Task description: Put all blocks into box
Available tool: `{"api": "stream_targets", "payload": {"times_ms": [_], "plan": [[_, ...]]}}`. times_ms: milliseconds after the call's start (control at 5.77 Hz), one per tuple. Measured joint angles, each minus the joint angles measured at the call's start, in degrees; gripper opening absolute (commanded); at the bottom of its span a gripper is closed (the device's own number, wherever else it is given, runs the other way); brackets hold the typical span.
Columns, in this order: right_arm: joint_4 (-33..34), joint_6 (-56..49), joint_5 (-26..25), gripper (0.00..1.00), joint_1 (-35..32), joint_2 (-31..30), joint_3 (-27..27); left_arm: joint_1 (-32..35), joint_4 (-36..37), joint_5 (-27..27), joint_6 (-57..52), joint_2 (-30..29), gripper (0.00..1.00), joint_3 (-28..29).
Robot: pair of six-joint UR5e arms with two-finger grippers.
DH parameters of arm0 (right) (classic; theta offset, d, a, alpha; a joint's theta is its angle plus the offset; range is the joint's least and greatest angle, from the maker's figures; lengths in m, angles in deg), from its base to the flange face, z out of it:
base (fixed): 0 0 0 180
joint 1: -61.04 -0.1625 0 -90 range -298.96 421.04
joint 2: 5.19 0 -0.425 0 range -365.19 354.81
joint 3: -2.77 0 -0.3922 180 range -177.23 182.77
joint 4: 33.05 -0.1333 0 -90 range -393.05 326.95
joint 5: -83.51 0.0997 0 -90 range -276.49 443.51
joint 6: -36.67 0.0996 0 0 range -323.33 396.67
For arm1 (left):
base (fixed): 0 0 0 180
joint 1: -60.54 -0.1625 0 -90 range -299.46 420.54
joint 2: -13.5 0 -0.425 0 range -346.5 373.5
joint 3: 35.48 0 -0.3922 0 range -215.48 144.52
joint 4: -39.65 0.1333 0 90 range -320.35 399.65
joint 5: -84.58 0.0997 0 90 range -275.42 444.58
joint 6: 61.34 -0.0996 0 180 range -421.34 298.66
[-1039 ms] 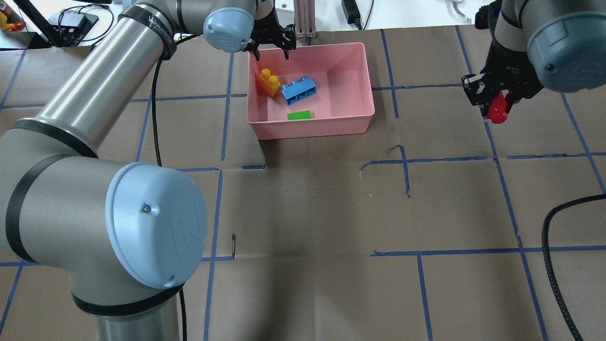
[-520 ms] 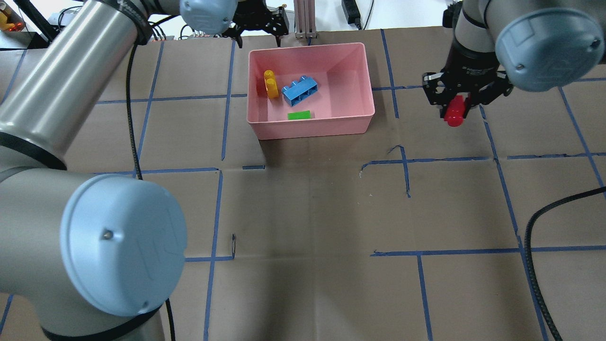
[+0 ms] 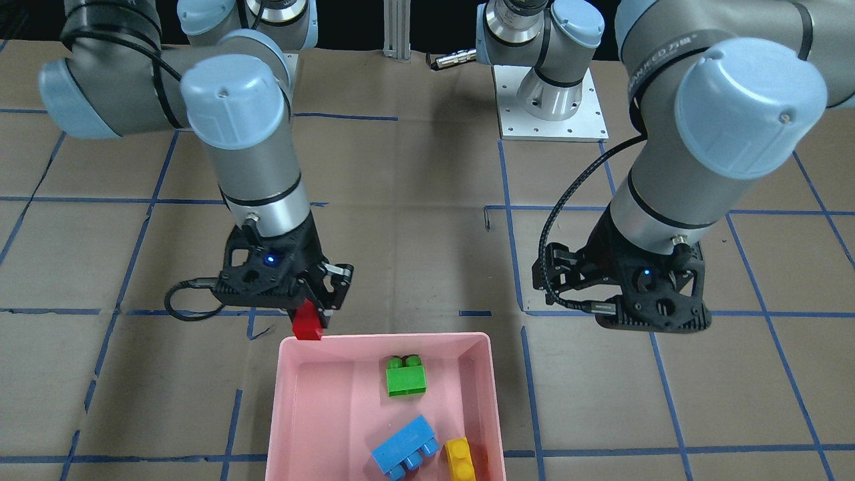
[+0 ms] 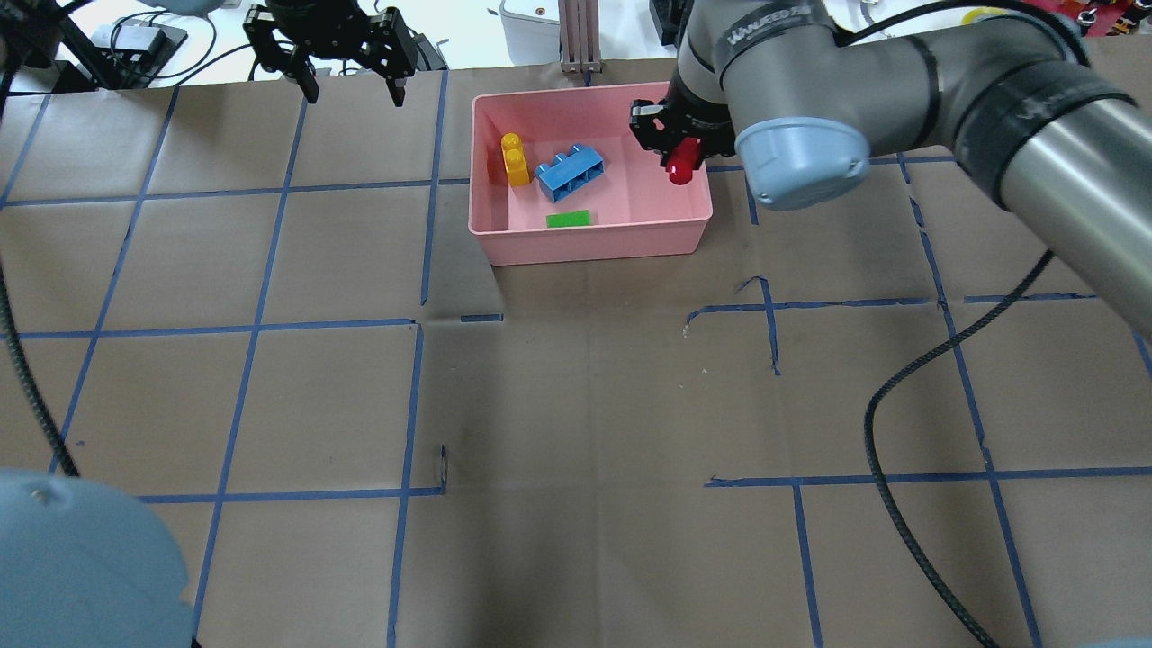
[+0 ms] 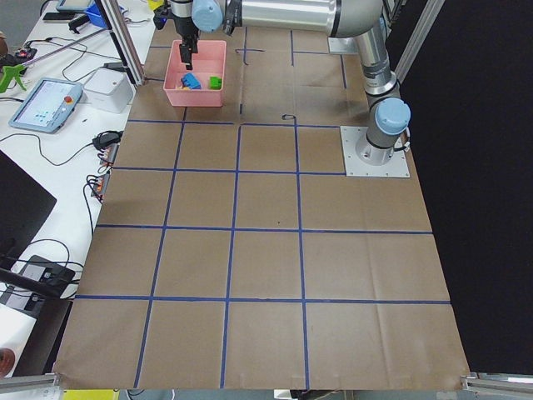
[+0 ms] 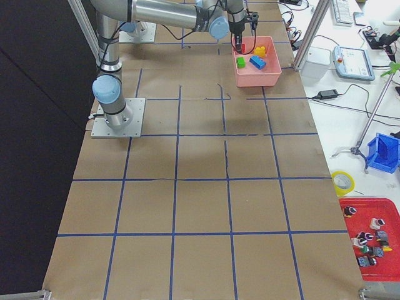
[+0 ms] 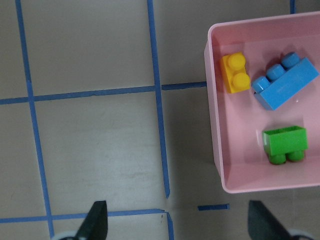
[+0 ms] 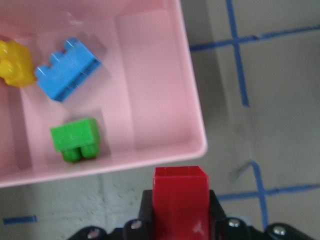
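Observation:
The pink box (image 4: 594,241) stands on the far middle of the table. In it lie the yellow block (image 4: 514,159), the blue block (image 4: 569,171) and the green block (image 4: 568,219). My right gripper (image 4: 681,155) is shut on the red block (image 4: 681,165) and holds it above the box's right wall; the front view shows the red block (image 3: 307,325) at the box's rim (image 3: 384,336). My left gripper (image 4: 353,93) is open and empty, left of the box at the table's far edge. The left wrist view shows the box (image 7: 215,125) and three blocks.
An aluminium post (image 4: 576,36) stands just behind the box. A black cable (image 4: 900,450) trails over the table's right half. The right arm's base plate (image 3: 551,100) is bolted near the robot. Brown paper with blue tape lines covers the table.
My right gripper has carried the red block leftward from the open table to the box's right wall. My left gripper has moved left, away from the box's far left corner.

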Motion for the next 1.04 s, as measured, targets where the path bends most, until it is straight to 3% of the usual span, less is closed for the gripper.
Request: {"api": "stream_targets", "payload": {"times_ms": [173, 520, 1039], "plan": [[6.4, -0.1, 0.3, 0.99, -1.8, 4.6, -3.2, -0.3, -0.2, -0.1, -0.4, 5.7, 0.98, -6.6], [8.7, -0.9, -0.1, 1.00, -2.9, 7.4, -5.0, -1.8, 0.3, -0.6, -4.5, 14.4, 0.99, -15.8], [8.4, -2.0, 0.0, 1.00, -3.0, 7.3, -4.6, -2.3, 0.7, -1.5, -7.8, 17.0, 1.00, -16.2]]}}
